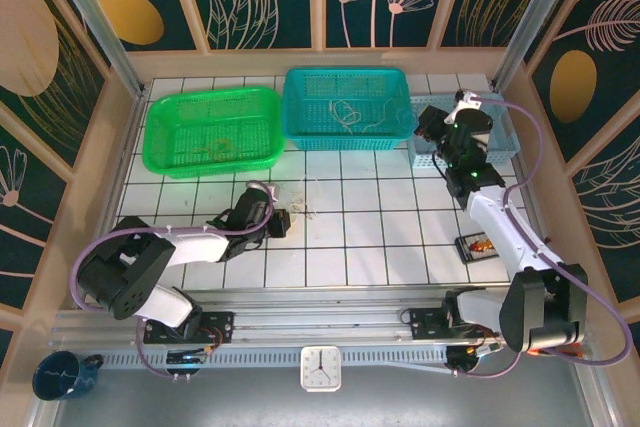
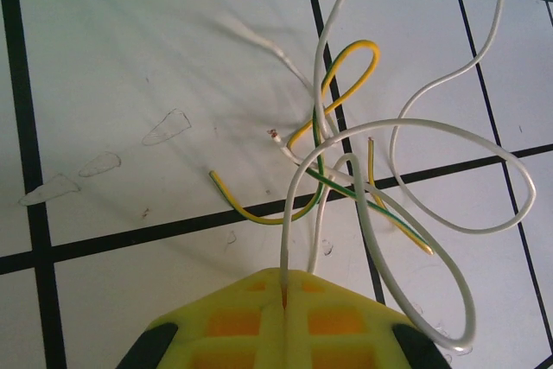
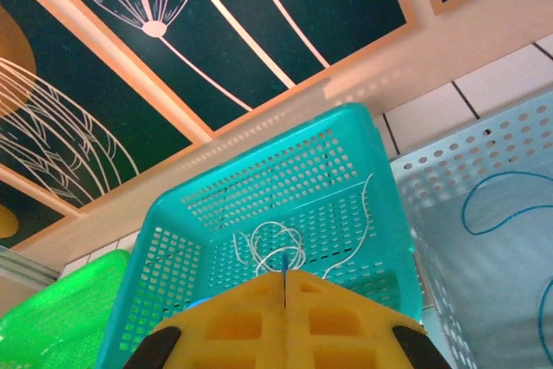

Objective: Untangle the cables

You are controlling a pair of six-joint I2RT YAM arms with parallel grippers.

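Cables (image 2: 320, 162) tangle mid-surface (image 2: 130, 58); left pincer (image 2: 283, 278) clamps a white strand (image 2: 285, 213), right pincer (image 3: 284, 278) clamps a blue cable (image 3: 284, 261) above the teal basket (image 3: 259, 179).

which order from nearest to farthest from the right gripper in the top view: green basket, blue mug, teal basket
1. teal basket, at the back, just left of the right gripper.
2. green basket, further left, at the back left of the table.
3. blue mug, down at the near left corner, beyond the left arm's base.
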